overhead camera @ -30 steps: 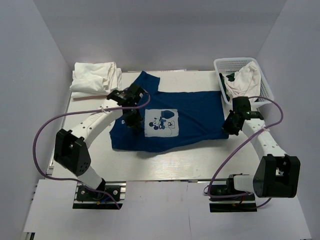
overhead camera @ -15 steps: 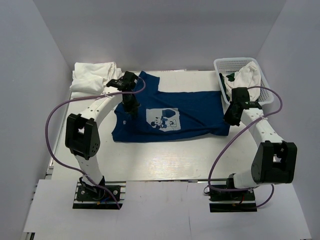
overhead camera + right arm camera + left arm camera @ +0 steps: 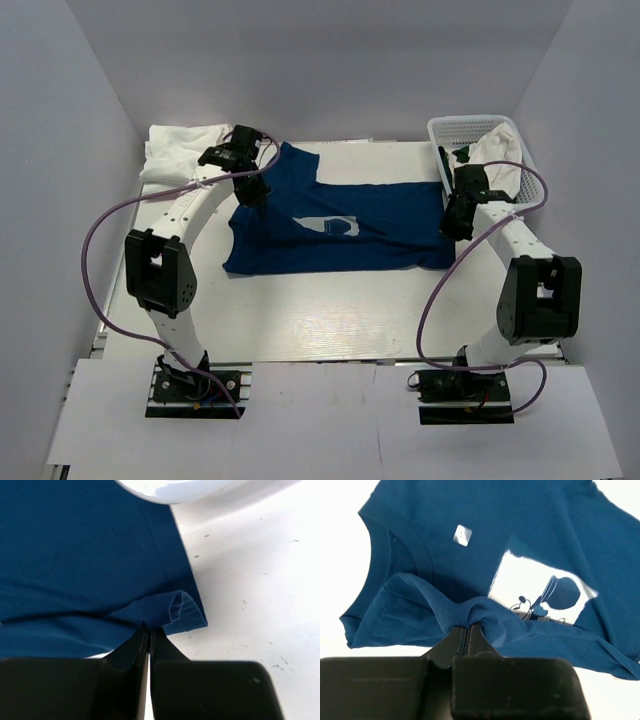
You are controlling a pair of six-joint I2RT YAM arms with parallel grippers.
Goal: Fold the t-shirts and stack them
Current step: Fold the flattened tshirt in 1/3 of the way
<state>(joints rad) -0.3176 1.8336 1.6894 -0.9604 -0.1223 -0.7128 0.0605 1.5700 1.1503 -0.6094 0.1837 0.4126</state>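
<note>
Farther back, left claw (image 3: 468, 628) and right claw (image 3: 150, 630) pinch the t-shirt (image 3: 385, 228).

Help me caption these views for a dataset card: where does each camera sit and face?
Top external: fixed above and behind the arms' bases, looking down on the table; both arms, navy t-shirt, white tees and basket show.
Left wrist: on the left arm, looking down past the left gripper, shut on a navy fold.
Right wrist: on the right arm, looking down past the right gripper, shut on the shirt's edge.
Shared: every view shows the navy t-shirt.
</note>
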